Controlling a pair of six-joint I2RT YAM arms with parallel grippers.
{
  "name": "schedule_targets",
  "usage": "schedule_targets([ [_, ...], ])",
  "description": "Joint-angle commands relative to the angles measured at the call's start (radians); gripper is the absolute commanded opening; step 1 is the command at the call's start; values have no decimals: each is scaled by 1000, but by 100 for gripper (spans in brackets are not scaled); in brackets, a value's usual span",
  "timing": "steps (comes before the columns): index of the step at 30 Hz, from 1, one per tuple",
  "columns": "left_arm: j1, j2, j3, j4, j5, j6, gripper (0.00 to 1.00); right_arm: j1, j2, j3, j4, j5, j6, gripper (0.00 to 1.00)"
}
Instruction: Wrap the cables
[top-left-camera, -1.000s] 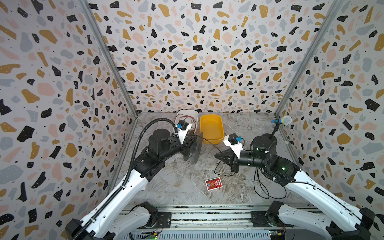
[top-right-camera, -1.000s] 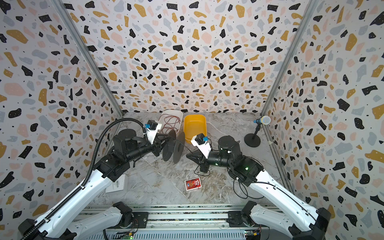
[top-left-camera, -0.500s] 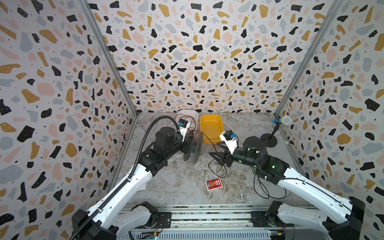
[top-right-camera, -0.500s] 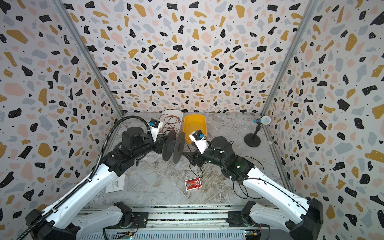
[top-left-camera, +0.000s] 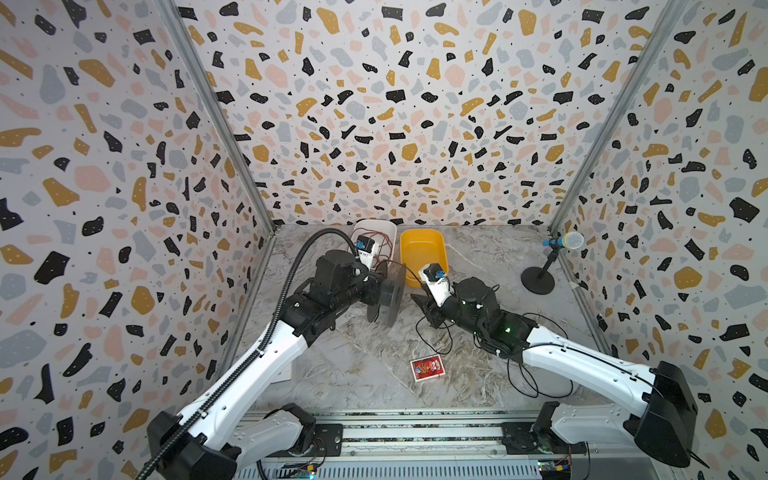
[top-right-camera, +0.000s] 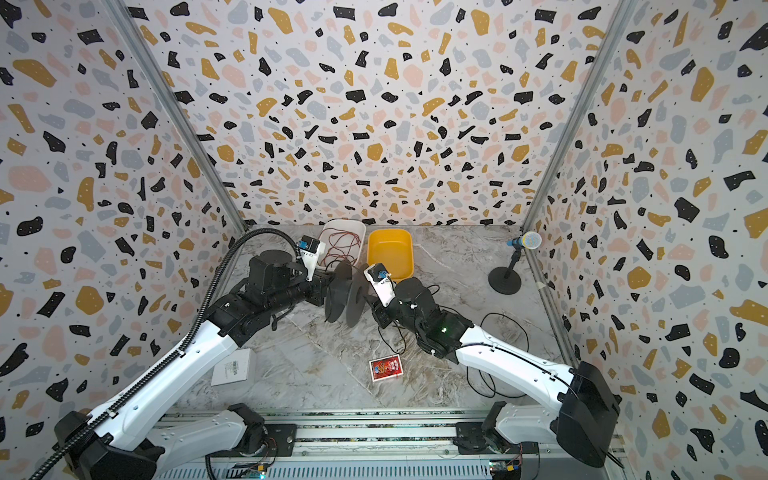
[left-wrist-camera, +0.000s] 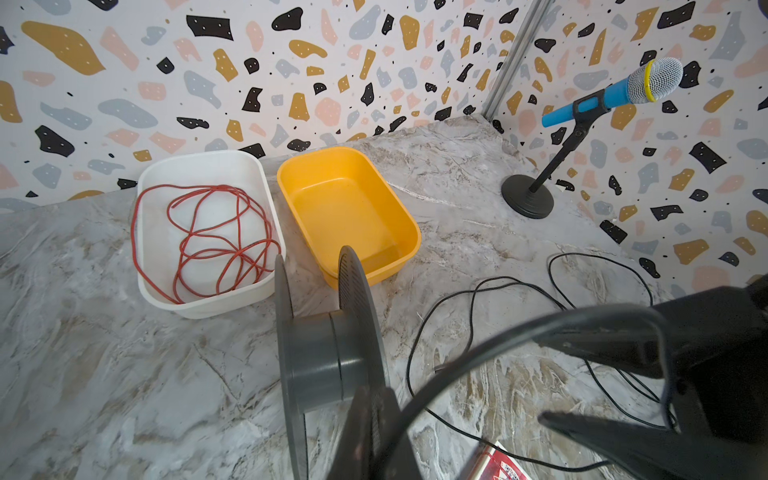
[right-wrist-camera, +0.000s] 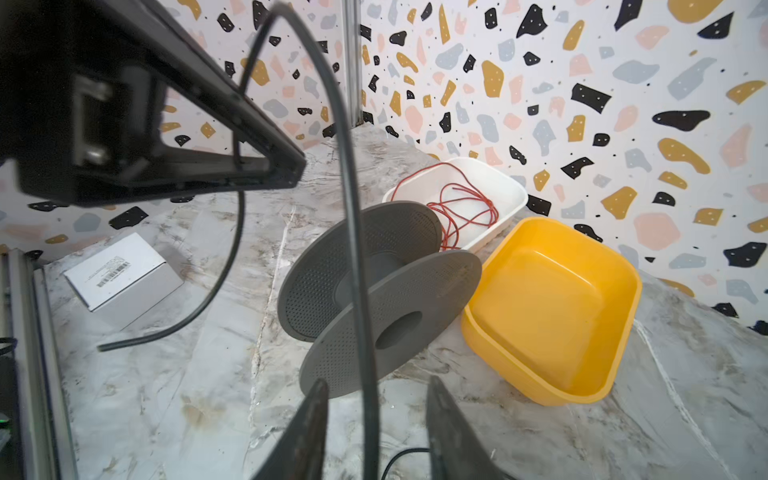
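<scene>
Marble tabletop (top-left-camera: 353, 374), terrazzo walls. Left gripper (top-left-camera: 375, 289) clamped on black cable above grey spool (left-wrist-camera: 320, 361). Right gripper (right-wrist-camera: 376, 380) jaws apart, black cable (right-wrist-camera: 357, 249) passing loose between them, rest looped on tabletop nearby. Cable looks light, limp, tangle-prone: pinch close to spool.

Thin black cable (right-wrist-camera: 352, 199) trails slack loops across tabletop (right-wrist-camera: 166, 395).

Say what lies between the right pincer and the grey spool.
Only the black cord, crossing between the open right pincer and the grey spool; the right wrist view shows it.
</scene>
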Motion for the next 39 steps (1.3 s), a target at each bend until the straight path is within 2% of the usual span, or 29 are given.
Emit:
schedule_targets([
  [1,-2,6,38,-33,-25,4,0,16,-24,29,34,79,0,17],
  [3,-2,12,29,-34,-49,13,2,28,-40,25,25,109,-2,3],
  [5,1,21,27,-38,-70,21,13,28,-59,19,8,120,3,0],
  [7,8,32,27,-40,-72,26,19,19,-76,15,-13,126,-4,0],
  [12,18,52,9,-4,-71,11,68,-55,-81,39,-104,91,-27,0],
  [14,18,55,0,8,-77,2,78,-80,-94,41,-128,85,-28,0],
  [15,19,55,-11,22,-98,-10,80,-90,-107,36,-134,85,-27,0],
  [17,20,59,-33,46,-130,-25,78,-110,-130,26,-140,85,-17,0],
  [21,19,96,-70,109,-130,-54,64,-140,-173,25,-174,106,6,0],
  [35,21,266,-95,209,-277,-82,51,-174,-308,-28,-202,56,38,0],
  [37,21,271,-105,222,-274,-74,50,-177,-315,-31,-203,56,37,0],
  [39,21,274,-114,237,-252,-63,43,-182,-313,-29,-204,51,35,0],
])
